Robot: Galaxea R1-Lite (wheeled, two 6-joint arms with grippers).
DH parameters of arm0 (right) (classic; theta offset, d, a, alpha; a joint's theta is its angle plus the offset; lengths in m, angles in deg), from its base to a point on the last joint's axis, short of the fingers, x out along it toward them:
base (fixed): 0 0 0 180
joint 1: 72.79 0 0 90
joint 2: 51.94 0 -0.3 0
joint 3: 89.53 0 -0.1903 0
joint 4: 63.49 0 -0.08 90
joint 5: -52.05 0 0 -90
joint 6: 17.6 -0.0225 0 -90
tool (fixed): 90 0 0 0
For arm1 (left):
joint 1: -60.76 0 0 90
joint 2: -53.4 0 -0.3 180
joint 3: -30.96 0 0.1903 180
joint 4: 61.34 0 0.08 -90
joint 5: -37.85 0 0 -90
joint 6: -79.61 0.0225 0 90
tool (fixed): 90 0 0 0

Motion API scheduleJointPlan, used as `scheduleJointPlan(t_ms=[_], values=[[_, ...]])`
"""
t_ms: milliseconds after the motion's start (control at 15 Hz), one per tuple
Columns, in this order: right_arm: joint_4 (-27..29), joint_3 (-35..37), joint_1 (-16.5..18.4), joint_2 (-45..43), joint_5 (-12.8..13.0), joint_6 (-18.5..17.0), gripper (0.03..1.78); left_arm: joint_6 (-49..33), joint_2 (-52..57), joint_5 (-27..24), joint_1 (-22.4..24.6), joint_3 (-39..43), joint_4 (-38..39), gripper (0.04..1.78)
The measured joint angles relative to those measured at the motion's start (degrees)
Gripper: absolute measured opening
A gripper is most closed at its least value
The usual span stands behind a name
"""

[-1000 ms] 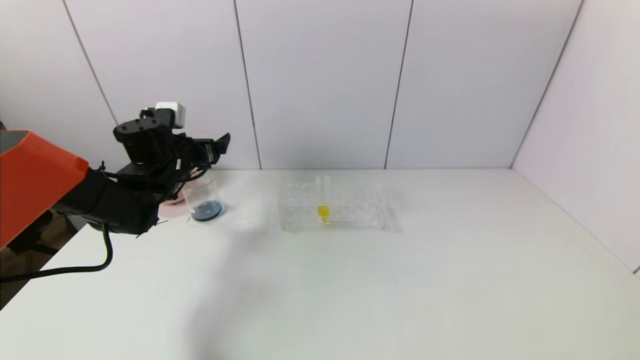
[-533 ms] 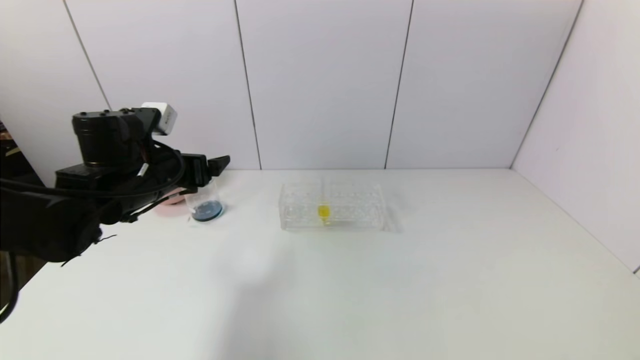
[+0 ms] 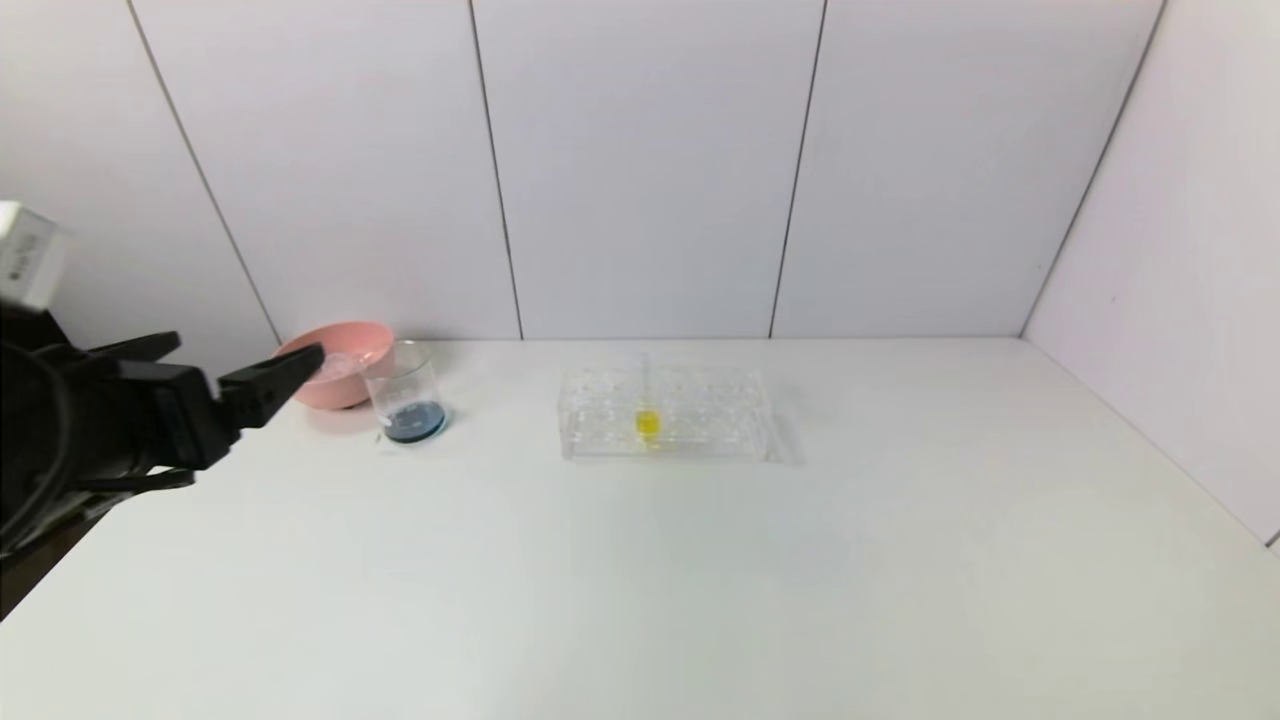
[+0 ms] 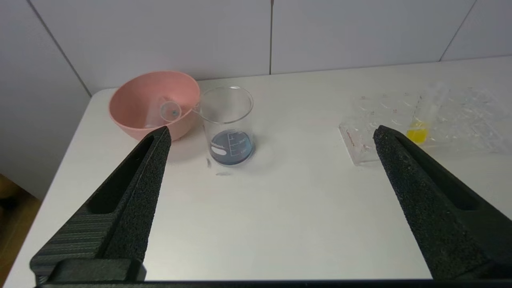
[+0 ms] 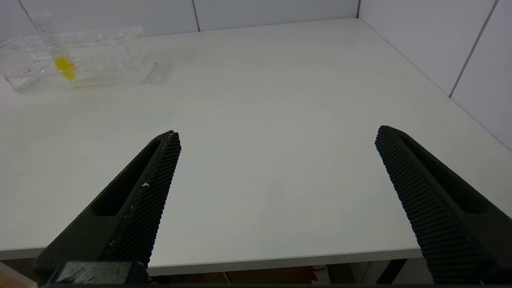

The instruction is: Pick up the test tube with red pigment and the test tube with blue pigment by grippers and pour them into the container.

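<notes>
The container, a clear glass beaker, stands at the back left with dark blue liquid in its bottom; it also shows in the left wrist view. No tube with red or blue liquid is in view. An empty clear tube lies in the pink bowl. My left gripper is open and empty, left of and nearer than the bowl and beaker; its open jaws frame them in the left wrist view. My right gripper is open and empty over the table's front edge, outside the head view.
A clear tube rack stands mid-table behind centre, holding one tube with yellow liquid; both show in the right wrist view, rack and tube. The pink bowl touches the beaker's left side. Walls close the back and right.
My left arm has drawn back to the left and higher, away from above the beaker and bowl. The pink bowl now shows for the most part. The gripper stays open.
</notes>
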Motion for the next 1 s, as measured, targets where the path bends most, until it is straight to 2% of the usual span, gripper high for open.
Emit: scheduleJointPlan(t_ms=[267,600,800,1000], values=[[0.0,0.0,0.0,0.0,0.0,0.0,1.77,5.4,18.2,1.7,0.0,0.5,-10.1,1.76],[0.0,0.0,0.0,0.0,0.0,0.0,1.77,13.8,36.4,6.4,0.9,-3.4,-28.5,1.76],[0.0,0.0,0.0,0.0,0.0,0.0,1.77,16.5,43.9,6.0,6.4,-3.3,-31.9,1.76],[0.0,0.0,0.0,0.0,0.0,0.0,1.77,15.9,51.1,2.4,10.8,-0.4,-32.1,1.76]])
